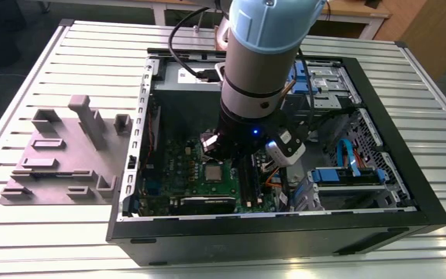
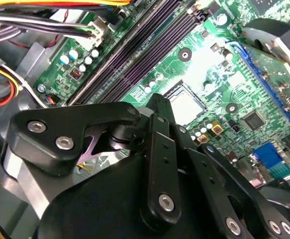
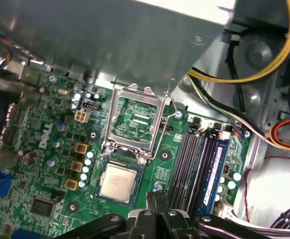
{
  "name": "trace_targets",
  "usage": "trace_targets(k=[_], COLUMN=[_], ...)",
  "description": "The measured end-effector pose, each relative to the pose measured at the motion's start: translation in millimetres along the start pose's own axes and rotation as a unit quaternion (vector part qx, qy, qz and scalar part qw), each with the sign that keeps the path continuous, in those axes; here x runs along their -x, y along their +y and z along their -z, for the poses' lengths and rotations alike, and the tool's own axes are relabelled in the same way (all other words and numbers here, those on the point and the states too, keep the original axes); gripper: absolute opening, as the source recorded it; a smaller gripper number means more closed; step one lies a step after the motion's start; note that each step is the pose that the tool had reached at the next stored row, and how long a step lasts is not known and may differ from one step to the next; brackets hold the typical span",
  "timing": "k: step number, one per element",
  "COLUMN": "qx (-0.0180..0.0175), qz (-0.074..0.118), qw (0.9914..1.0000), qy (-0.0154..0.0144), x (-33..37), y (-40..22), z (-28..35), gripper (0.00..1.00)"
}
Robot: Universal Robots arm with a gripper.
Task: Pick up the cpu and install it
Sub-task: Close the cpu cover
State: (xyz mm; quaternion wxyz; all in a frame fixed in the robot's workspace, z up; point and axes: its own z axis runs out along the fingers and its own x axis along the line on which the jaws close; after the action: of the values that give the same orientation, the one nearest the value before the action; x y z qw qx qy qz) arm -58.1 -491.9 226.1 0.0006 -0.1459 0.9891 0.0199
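Table [image 1: 68,58]: slatted pale metal; bore the whole set-up.
Computer case [image 1: 285,232]: black; lay on its side with the panel off and the interior facing up.
Arm [image 1: 262,58]: grey and pale-blue housing; reached down into the case, directly over the board.
Fixture block [image 1: 60,157]: grey, with upright posts; stood on the table just beside the case, at the exterior view's left, well apart from the arm.
Motherboard [image 3: 60,149]: green; lay flat on the case floor.
Gripper [image 3: 154,196]: black; hung close above the board near the socket. Fingertips were pressed together in both wrist views, with nothing gripped between them.
Memory slots [image 3: 194,159]: long and dark; ran alongside the socket, near the fingertips.
Socket frame [image 3: 135,119]: metal; was swung up on its hinge, clear of the chip.
Cpu [image 3: 117,181]: sat flat in the socket with the silver top up and uncovered; was near the fingertips but not touched by them.
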Motion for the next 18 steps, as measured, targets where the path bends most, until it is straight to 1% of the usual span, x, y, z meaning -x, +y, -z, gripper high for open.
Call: trace_targets(k=[2, 11, 16, 18], qx=[0.0000, 0.0001, 0.0001, 0.0001], qz=[0.005, 0.005, 0.005, 0.005], qw=[0.99999, 0.99999, 0.99999, 0.99999], qy=[0.0002, 0.0001, 0.0002, 0.0002], x=[0.0, 0.6, 2.1, 4.0], y=[0.0, 0.9, 0.9, 1.2], z=[0.0, -0.2, -0.4, -0.5], gripper=[0.10, 0.10, 0.10, 0.10])
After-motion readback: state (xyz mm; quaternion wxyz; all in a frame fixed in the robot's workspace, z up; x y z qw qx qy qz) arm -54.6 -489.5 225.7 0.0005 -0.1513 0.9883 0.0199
